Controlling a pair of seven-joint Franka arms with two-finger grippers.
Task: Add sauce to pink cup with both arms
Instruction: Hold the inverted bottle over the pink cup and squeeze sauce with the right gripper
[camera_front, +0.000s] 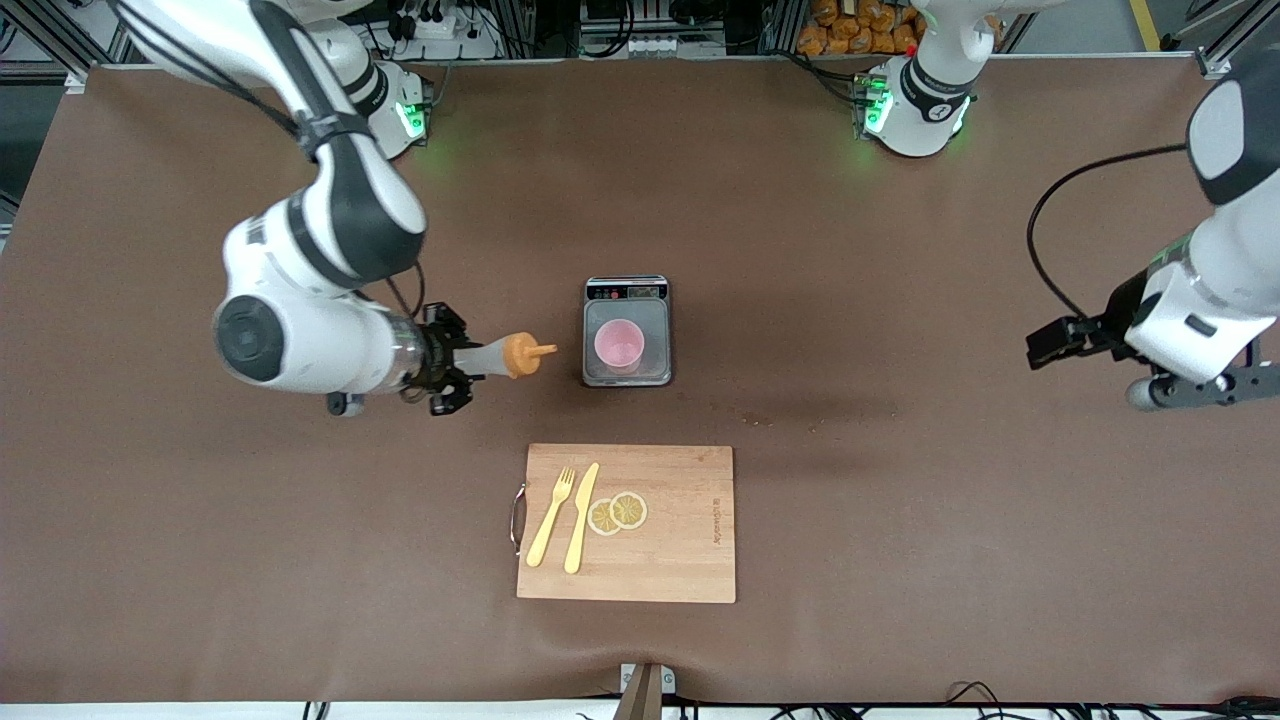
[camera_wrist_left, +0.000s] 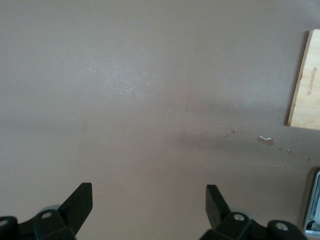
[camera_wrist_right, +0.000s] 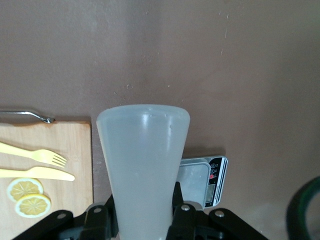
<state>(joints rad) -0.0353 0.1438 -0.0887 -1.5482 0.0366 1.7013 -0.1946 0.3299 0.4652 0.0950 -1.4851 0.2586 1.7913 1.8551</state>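
The sauce (camera_front: 503, 356) is a translucent squeeze bottle with an orange cap. It is held upside down at a tilt above the table, its nozzle pointing at the pink cup (camera_front: 618, 345). My right gripper (camera_front: 452, 366) is shut on the bottle's base end. In the right wrist view the pale bottle body (camera_wrist_right: 142, 150) fills the space between the fingers of the right gripper (camera_wrist_right: 145, 197) and hides the cup. The cup stands upright on a small scale (camera_front: 627, 291). My left gripper (camera_front: 1042, 350) waits open over bare table at the left arm's end, with nothing between the fingers of the left gripper (camera_wrist_left: 148, 192).
A wooden cutting board (camera_front: 690, 560) lies nearer to the front camera than the scale. On it are a yellow plastic fork (camera_front: 551, 517), a yellow knife (camera_front: 581, 517) and two lemon slices (camera_front: 618, 513). A few drops (camera_wrist_left: 265, 140) of liquid dot the brown table beside the board's corner (camera_wrist_left: 306, 85).
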